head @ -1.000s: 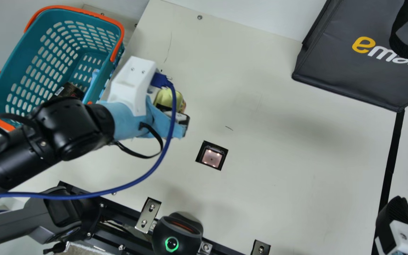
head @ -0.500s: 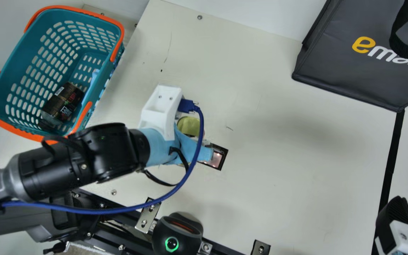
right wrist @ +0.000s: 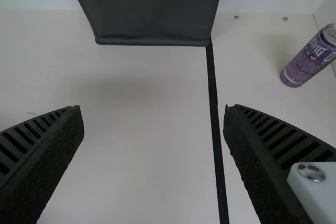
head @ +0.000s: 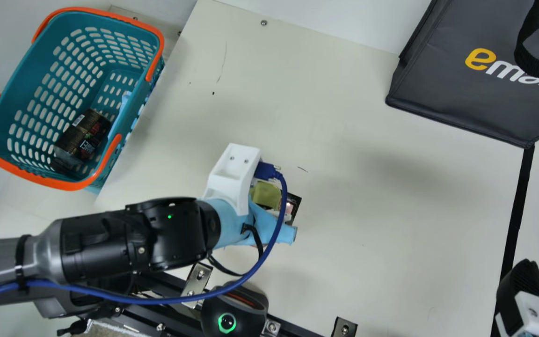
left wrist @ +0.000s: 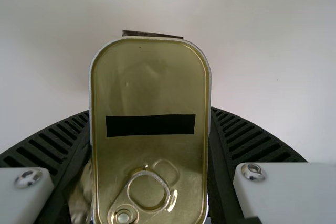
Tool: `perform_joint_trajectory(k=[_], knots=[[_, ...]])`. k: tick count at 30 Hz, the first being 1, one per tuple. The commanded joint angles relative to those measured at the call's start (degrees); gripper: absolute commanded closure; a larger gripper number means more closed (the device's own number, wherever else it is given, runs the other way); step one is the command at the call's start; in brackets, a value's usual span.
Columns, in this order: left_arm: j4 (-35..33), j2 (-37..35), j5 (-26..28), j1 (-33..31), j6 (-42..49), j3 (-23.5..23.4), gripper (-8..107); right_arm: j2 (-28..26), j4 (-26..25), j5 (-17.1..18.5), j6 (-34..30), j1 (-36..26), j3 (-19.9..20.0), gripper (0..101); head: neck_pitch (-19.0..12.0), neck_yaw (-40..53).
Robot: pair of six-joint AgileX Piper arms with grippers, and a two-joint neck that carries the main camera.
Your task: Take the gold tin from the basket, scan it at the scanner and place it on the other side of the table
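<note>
Left gripper point(head: 282, 210), in the main view, clamps the rounded rectangular gold tin point(head: 265, 194), which overlaps part of the square black scanner point(head: 292, 200) in the cream table point(head: 391, 224). A teal plastic basket with an orange rim point(head: 12, 93) holds a dark printed package point(head: 84, 135) (lying on its side, by the look of it). Right gripper point(head: 527, 285) sits by the long black strip point(head: 515, 215), near the dark grey fabric bag point(head: 456, 93).

In the left wrist view, both ribbed fingers press the tin's sides; its lid has a ring pull point(left wrist: 147, 190) and black band point(left wrist: 150, 125).

In the right wrist view, the fingers stand wide apart, gripping nothing; beyond them is a purple metal can point(right wrist: 310, 59).
</note>
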Motion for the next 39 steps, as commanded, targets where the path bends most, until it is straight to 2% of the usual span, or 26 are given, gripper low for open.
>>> perform_joint_trajectory(k=[1, 13, 23, 39], knots=[[0.0, 0.2, -0.2, -0.5, -0.4, 0.4, 107, 0.0, 0.0, 0.0, 0.0, 0.0, 0.0, 6, -1.7, 0.2], [0.5, 1.0, -2.1, -3.3, -2.6, 2.6, 107, 0.0, 0.0, 0.0, 0.0, 0.0, 0.0, 6, -1.7, 0.2], [4.8, 3.0, -5.5, -4.9, -5.5, 4.5, 107, 0.0, 0.0, 0.0, 0.0, 0.0, 0.0, 6, -1.7, 0.2], [7.1, 11.1, -12.6, 0.5, -2.3, 4.3, 107, 0.0, 0.0, 0.0, 0.0, 0.0, 0.0, 6, -1.7, 0.2]])
